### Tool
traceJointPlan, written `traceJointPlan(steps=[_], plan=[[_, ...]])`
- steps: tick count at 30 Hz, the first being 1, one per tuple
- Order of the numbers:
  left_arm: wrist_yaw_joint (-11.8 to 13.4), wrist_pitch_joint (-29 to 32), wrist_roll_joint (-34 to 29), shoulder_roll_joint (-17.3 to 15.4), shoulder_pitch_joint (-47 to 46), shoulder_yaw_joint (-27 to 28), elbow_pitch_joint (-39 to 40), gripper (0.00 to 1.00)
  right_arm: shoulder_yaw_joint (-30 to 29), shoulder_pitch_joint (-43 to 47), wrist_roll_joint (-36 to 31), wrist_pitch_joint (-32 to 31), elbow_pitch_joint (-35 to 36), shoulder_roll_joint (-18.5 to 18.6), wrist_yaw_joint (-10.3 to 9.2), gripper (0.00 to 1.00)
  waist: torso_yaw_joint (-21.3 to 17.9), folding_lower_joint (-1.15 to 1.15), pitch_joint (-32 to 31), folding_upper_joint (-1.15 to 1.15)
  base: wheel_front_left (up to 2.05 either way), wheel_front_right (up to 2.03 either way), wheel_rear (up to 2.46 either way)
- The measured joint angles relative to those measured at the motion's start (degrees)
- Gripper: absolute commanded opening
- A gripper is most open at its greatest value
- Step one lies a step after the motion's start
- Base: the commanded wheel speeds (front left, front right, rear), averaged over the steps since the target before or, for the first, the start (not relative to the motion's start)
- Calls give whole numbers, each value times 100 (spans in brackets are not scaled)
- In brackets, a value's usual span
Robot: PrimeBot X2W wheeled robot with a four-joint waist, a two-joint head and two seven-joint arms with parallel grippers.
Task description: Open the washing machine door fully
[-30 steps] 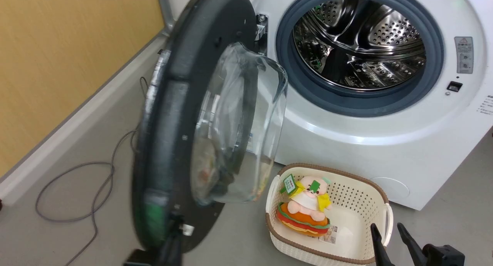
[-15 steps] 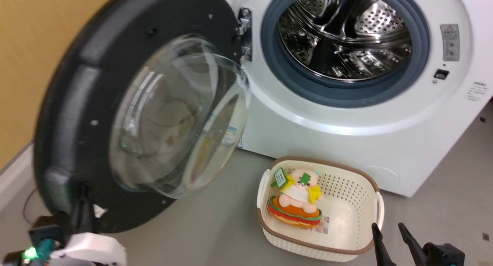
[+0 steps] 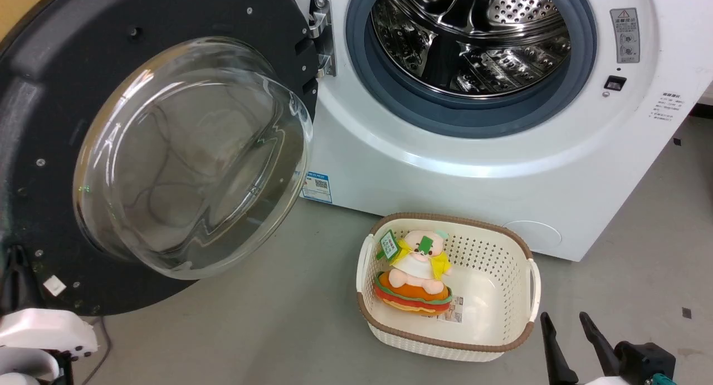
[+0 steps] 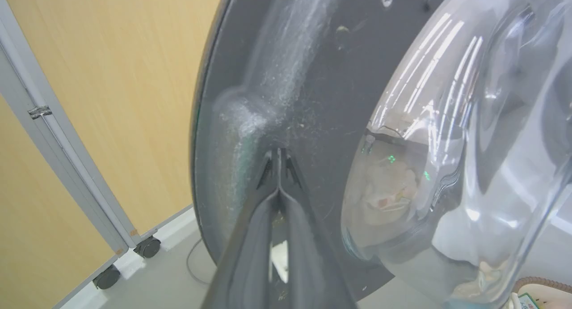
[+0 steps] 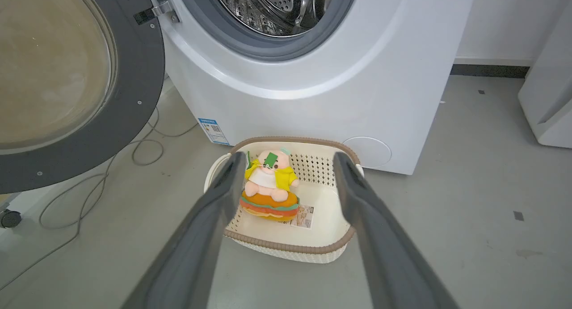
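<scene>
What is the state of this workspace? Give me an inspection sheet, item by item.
Surface: grey floor, few small marks.
Job's things: washing machine door wide open, glass bowl facing out; washing machine, drum exposed.
Clutter: basket on floor, plush toy inside.
Tools: left tool shut, tips at door's inner face; right tool open, empty.
Cables: grey cable looped on floor by door.
Surroundings: wood-tone panel behind door; white appliance at right.

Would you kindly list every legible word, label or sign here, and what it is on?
Nothing reads as words.
Blue label sticker low on the washing machine: too small.
Grey warning sticker with triangle sign: too small.
Printed lines at the machine's right edge: blurred.
Paper label in the basket: too small.
Green tags on the plush toy: too small.
</scene>
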State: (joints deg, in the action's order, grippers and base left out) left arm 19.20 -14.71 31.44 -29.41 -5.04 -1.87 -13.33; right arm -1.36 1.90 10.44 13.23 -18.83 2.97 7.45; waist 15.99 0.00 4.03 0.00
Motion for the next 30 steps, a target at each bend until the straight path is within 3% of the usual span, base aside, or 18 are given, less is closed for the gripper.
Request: traceJointPlan(steps=[5,14,22,23,24,25,26,30], plan=[[-235,1,-247,141,-91,289,-243,0,0,-12,-15,0,-4,0,0,100,-35,0,5,0,0,0,0],[-388,0,-728,842,452,523,276,0,33,-10,31,26,-66,-1,0,100,-119,0,-148,0,0,0,0],[-631,0,-1100,1691,1311,60,869,1,112,-7,70,82,-114,-1,0,100,-298,0,-322,0,0,0,0],[-662,0,-1138,1806,1368,-16,905,26,112,-5,69,87,-114,0,0,100,-329,0,-340,0,0,0,0],[-694,0,-1176,1893,1402,-80,922,44,114,-3,66,97,-111,-1,0,100,-362,0,-356,0,0,0,0],[-746,0,-1218,1944,1428,-123,924,77,105,-3,62,100,-105,0,0,100,-396,0,-369,0,0,0,0],[-784,0,-1279,1979,1435,-153,927,100,103,-2,51,100,-99,-1,0,100,-429,0,-382,0,0,0,0],[-949,0,-1582,2009,1427,-328,924,100,109,2,-55,100,-38,-1,0,100,-576,0,-429,0,0,0,0]])
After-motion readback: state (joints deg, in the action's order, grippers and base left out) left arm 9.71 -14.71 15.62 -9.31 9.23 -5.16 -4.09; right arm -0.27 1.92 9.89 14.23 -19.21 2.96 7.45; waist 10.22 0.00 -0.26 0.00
